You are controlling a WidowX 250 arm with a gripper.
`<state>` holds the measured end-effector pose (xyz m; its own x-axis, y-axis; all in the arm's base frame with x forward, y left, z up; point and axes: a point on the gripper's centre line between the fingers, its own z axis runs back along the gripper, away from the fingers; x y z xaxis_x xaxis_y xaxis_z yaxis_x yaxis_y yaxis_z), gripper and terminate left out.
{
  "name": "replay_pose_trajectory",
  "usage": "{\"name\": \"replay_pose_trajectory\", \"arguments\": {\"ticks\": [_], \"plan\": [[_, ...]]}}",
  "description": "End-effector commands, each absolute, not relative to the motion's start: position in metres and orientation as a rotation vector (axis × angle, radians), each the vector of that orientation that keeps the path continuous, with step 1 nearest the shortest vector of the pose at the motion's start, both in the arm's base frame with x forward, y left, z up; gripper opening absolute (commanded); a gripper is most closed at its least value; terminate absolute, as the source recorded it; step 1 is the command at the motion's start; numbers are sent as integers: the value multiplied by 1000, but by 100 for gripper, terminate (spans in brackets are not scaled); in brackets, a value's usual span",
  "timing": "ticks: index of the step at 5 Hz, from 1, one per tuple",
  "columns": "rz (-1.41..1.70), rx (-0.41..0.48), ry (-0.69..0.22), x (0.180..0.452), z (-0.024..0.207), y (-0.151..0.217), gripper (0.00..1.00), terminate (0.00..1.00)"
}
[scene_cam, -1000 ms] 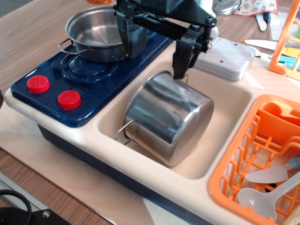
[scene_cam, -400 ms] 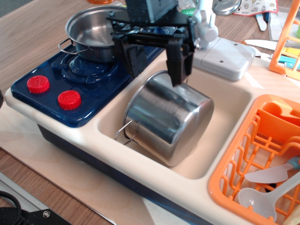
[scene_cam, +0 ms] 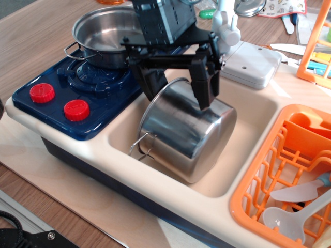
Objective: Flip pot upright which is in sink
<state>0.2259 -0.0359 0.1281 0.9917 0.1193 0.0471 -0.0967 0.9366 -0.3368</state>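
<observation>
The pot (scene_cam: 186, 134) is a tall shiny steel cylinder lying tilted in the cream sink (scene_cam: 248, 150), its flat bottom turned toward the lower right and a thin wire handle at its lower left. My black gripper (scene_cam: 178, 93) is open and comes down over the pot's upper end. Its left finger stands beside the pot's upper-left edge. Its right finger rests against the pot's top side. The pot's mouth faces toward the stove and is hidden.
A wider steel pan (scene_cam: 106, 36) sits on the blue toy stove (scene_cam: 77, 88) with two red knobs (scene_cam: 76, 110). A white faucet block (scene_cam: 248, 62) stands behind the sink. An orange dish rack (scene_cam: 289, 175) with utensils is at the right.
The gripper has swung round and come down, so its open fingers now straddle the pot's upper end. The pot has barely shifted.
</observation>
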Motion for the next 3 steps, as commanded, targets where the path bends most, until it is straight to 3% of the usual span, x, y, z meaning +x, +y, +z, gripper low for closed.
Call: {"name": "replay_pose_trajectory", "arguments": {"ticks": [1, 2, 3], "plan": [[160, -382, -140, 229, 130, -54, 100, 0], [168, -339, -175, 233, 127, -68, 0, 0], [123, -196, -218, 236, 125, -74, 0, 0]]}}
